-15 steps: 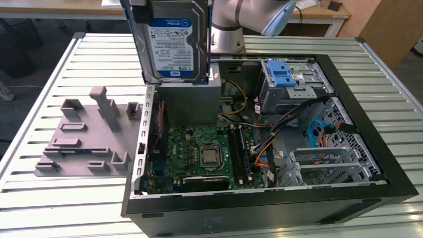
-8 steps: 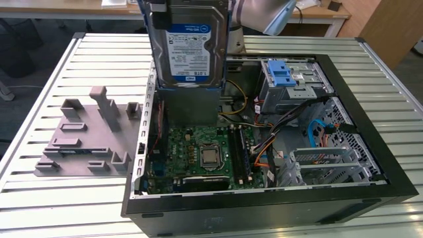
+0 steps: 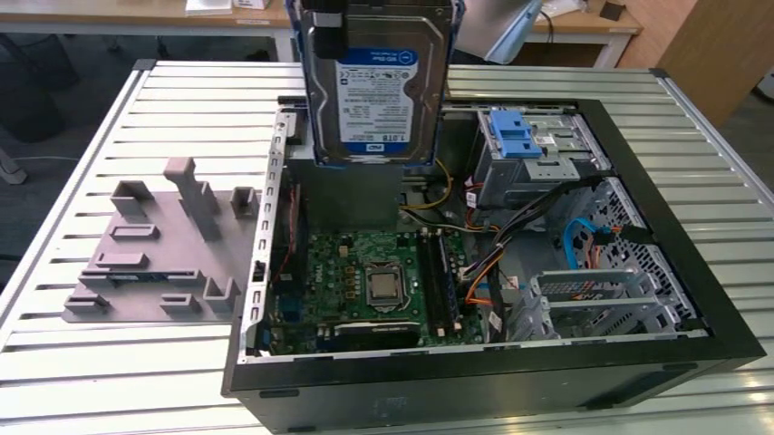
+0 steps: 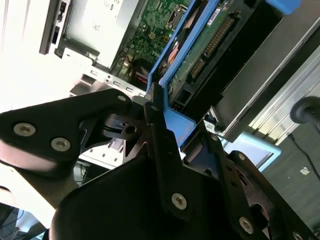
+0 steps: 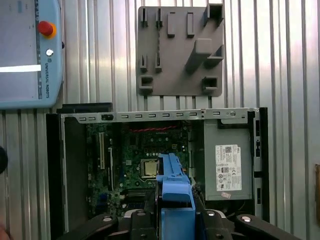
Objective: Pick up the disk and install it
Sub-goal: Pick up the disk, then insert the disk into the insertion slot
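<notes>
— Where is the disk [image 3: 375, 82] at this moment?

— Up in the air. In the exterior view it hangs upright over the far end of the open computer case [image 3: 484, 385], with its blue-and-white label facing the camera. Its lower edge sits above the motherboard [image 3: 369, 281], and it is not seated anywhere inside the case.

— And the hand?

— The hand [image 4: 179, 117] is clamped on the disk. In the second wrist view its black fingers [image 4: 159, 150] press from either side on the blue frame [image 4: 182, 127] that runs round the disk's edge. The green circuit board and the connector end of the disk show just beyond the fingers.

— What lies beneath it?

— In the first wrist view the case lies open on the slatted metal bench [image 5: 290, 60]. The motherboard is in the middle, and a grey power supply box [image 5: 227, 160] with a white sticker is at one end. In the exterior view a metal drive cage [image 3: 545, 168] with a light-blue latch [image 3: 517, 136] stands in the case's far corner, on the exterior view's right. The disk hangs to the left of that cage and higher.

— Anything else on the bench?

— A grey fixture plate [image 3: 158, 263] with upright blocks lies just beside the case, on the exterior view's left. In the first wrist view a teach pendant [image 5: 27, 55] with a red button [image 5: 46, 28] lies near the plate, apart from the case.
</notes>
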Robot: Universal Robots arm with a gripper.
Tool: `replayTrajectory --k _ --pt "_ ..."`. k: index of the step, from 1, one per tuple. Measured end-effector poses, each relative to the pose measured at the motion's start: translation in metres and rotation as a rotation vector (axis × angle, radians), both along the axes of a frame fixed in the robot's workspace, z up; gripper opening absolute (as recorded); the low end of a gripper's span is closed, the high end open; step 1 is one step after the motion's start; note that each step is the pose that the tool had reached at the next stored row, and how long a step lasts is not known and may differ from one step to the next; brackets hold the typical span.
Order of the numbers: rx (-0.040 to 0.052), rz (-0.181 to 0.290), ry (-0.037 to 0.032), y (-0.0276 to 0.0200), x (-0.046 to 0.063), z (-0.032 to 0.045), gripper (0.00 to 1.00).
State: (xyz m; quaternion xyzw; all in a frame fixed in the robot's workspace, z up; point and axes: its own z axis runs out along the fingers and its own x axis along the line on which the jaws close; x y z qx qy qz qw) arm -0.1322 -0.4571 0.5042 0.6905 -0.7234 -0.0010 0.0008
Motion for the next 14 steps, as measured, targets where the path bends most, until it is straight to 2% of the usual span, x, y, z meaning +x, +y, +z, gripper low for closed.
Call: replayTrajectory --k 8,14 --pt "0.0001 0.0 -0.0001 -0.0028 0.022 -0.0007 0.36" --pt "0.0 0.0 0.0 -0.0039 0.032 -0.001 0.36"
